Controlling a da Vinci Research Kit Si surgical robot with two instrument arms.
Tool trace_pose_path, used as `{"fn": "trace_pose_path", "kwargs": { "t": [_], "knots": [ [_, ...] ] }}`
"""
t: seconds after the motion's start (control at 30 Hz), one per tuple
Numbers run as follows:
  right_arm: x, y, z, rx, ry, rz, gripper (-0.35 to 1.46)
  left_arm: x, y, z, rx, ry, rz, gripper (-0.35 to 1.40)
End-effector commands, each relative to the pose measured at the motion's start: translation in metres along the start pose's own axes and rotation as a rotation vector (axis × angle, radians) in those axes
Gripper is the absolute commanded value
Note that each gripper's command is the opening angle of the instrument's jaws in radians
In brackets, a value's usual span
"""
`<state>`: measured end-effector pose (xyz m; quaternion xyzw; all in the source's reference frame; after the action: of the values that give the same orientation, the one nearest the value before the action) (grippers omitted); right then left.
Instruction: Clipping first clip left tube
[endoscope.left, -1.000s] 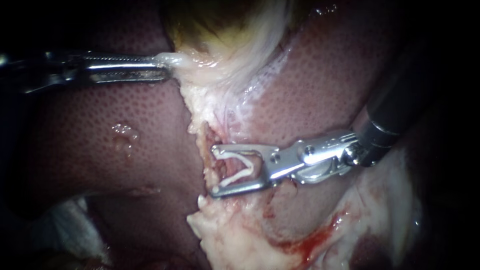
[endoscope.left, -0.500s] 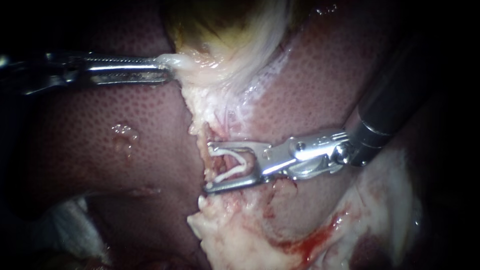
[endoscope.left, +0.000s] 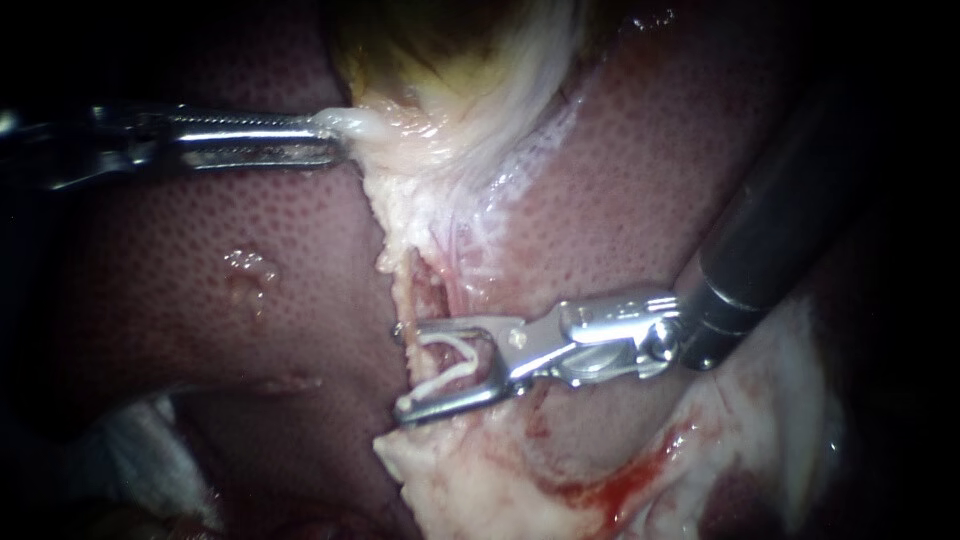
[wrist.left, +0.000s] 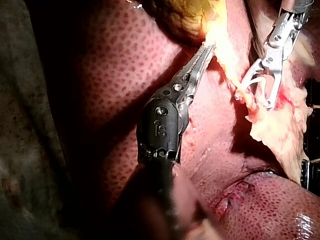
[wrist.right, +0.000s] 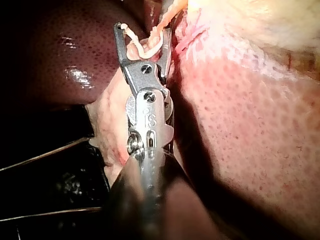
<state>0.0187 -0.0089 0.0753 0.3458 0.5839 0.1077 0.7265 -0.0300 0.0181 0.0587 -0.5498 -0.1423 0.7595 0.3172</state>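
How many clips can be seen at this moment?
1. The white clip is held between the right instrument's jaws, at the pale tissue strip on the liver. No clip shows on any tube; tissue may hide one.

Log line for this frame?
left instrument: gripping tissue below gallbladder | right instrument: holds open clip at tube | clip: not yet squeezed shut
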Motion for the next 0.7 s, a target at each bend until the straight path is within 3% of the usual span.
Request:
{"fn": "trace_pose_path", "kwargs": {
  "t": [0.03,0.47,0.7],
  "knots": [
    [0.0,0.0,0.0002,0.003,-0.001,0.0,0.6,-0.0001,0.0001,0.0001,-0.001,0.0,0.0,-0.35],
    [-0.001,0.0012,0.0011,0.009,0.0,0.062,0.59,-0.0002,0.0003,0.0004,-0.005,0.0,0.001,-0.35],
    [-0.0013,0.0011,0.0012,0.038,-0.002,0.118,0.55,-0.0002,0.0003,0.0005,-0.004,0.0,0.001,-0.35]
  ]
}}
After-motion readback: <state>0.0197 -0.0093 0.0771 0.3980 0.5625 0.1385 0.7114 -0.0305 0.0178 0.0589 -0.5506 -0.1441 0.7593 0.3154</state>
